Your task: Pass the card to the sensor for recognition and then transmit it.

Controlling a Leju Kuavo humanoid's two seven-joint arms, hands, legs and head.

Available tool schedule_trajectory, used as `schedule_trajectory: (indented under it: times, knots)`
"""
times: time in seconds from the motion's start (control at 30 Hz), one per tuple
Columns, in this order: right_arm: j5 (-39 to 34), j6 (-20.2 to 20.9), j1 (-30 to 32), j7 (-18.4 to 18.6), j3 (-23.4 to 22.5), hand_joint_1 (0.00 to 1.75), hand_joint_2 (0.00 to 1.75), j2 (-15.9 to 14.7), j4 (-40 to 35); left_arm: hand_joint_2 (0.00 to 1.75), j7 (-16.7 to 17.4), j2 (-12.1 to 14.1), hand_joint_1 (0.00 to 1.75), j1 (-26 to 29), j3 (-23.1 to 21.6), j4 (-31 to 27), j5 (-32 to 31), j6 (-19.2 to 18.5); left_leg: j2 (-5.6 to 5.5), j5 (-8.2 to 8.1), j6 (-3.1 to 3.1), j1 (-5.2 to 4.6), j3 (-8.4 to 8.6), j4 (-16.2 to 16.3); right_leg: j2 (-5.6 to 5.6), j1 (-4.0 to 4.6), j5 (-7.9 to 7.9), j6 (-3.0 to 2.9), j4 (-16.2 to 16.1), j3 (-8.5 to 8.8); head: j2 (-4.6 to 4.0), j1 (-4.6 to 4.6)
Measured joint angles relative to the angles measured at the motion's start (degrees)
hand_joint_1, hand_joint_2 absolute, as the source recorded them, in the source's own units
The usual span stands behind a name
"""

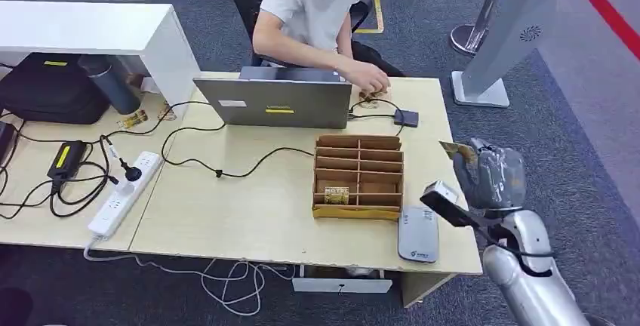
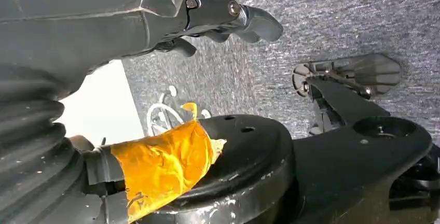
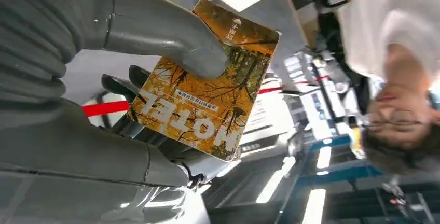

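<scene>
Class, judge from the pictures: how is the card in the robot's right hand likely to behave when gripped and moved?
The card looks flat and unbent under the thumb, so probably stiff. It appears thin, likely light. Its printed face may be slick, so it could slip in the right hand.

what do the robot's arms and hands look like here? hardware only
The right arm is a silver metallic tube with a black cable looped at the wrist and a small black-and-white camera block beside it. The right hand has a grey ribbed cover, a thick grey thumb and darker fingers. The left hand is dark grey with black fingers jointed by visible screws, and orange-yellow tape wraps a black part beside its wrist.
</scene>
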Motion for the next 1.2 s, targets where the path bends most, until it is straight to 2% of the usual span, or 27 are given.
schedule_trajectory:
  times: [0.07, 0.13, 0.2, 0.37, 0.5, 0.63, 0.93, 1.0, 1.1, 1.2]
  knots:
    - [0.63, -0.91, 3.75, -0.63, 0.00, 1.75, 1.75, 0.28, -3.98, 1.75, -0.85, -0.17, 0.00, 0.03, 0.64, 0.00, 0.37, -0.02, 0.00, -0.01, 0.00, 0.00, 0.00, 0.00, 0.01, 0.00, -0.05, -0.01, 0.00, -0.02, 0.00, -0.02]
    - [2.05, -1.96, 7.12, -0.94, 0.00, 1.75, 1.75, 0.35, -6.99, 1.75, -3.50, -0.41, 0.00, 0.05, 1.23, 0.00, 0.94, 0.24, 0.01, -0.03, -0.02, 0.00, -0.01, 0.00, -0.01, 0.00, -0.08, -0.01, -0.01, -0.02, 0.00, 0.00]
    - [3.10, -2.73, 9.86, -1.31, 0.00, 1.75, 1.75, 0.44, -8.84, 1.75, -5.59, -0.98, 0.00, 0.03, 1.84, 0.00, 1.20, 2.25, 0.01, -0.03, -0.02, 0.00, -0.01, 0.00, -0.01, -0.01, -0.08, -0.01, -0.01, -0.01, 0.00, -0.02]
    - [5.88, -3.71, 13.05, -1.64, 0.00, 1.75, 1.75, 1.05, -9.91, 1.75, -5.31, -1.92, 0.00, -0.05, 2.65, 0.00, 0.40, 4.37, 0.13, -0.03, -0.02, 0.00, 0.00, 0.00, 0.08, -0.02, -0.07, -0.01, -0.02, -0.01, 0.00, 0.00]
    - [15.13, -6.22, 13.14, 0.68, 0.17, 1.75, 1.75, 2.27, -7.75, 1.75, -7.17, -1.27, 0.00, -0.02, 2.41, 0.00, -2.77, 3.34, 0.14, -0.02, -0.02, 0.00, 0.05, 0.00, 0.09, 0.01, -0.06, -0.02, -0.02, 0.01, 0.00, 0.00]
    - [20.13, -6.69, 13.34, 2.36, 0.26, 1.75, 1.75, 3.06, -5.08, 1.75, -9.55, -0.68, 0.00, 0.05, 1.90, 0.00, -4.53, 4.20, 0.13, -0.02, -0.03, 0.00, 0.04, 0.00, 0.08, 0.04, -0.06, -0.03, -0.01, 0.01, 0.00, -0.02]
    - [23.17, -6.75, 13.27, 2.12, -0.74, 1.75, 1.75, 5.49, 1.48, 1.75, -12.37, 0.02, 0.00, 0.03, 0.44, 0.00, -5.84, 4.94, 0.13, -0.03, -0.03, 0.06, 0.01, 0.00, 0.08, 0.07, -0.07, -0.03, -0.01, 0.00, 0.00, 0.00]
    - [23.39, -6.75, 13.26, 2.36, -0.96, 1.75, 1.75, 5.83, 2.43, 1.75, -12.70, 0.09, 0.00, 0.03, 0.37, 0.00, -5.86, 5.77, 0.13, -0.03, -0.03, 0.05, 0.02, 0.00, 0.08, 0.07, -0.07, -0.03, -0.02, 0.00, 0.00, 0.00]
    - [24.55, -6.75, 13.35, 2.89, -1.82, 1.75, 1.75, 6.21, 3.71, 1.75, -15.28, 0.35, 0.00, 0.09, 0.20, 0.00, -6.49, 8.57, 0.12, -0.02, -0.03, 0.05, 0.01, 0.00, 0.07, 0.07, -0.07, -0.03, -0.02, 0.00, 0.00, 0.00]
    - [25.64, -6.77, 13.36, 2.86, -2.54, 1.75, 1.75, 6.67, 5.17, 1.75, -15.61, 0.79, 0.00, 0.07, 0.09, 0.00, -6.47, 7.58, 0.14, -0.03, -0.03, 0.05, 0.03, 0.00, 0.09, 0.07, -0.07, -0.03, -0.02, 0.00, 0.00, 0.00]
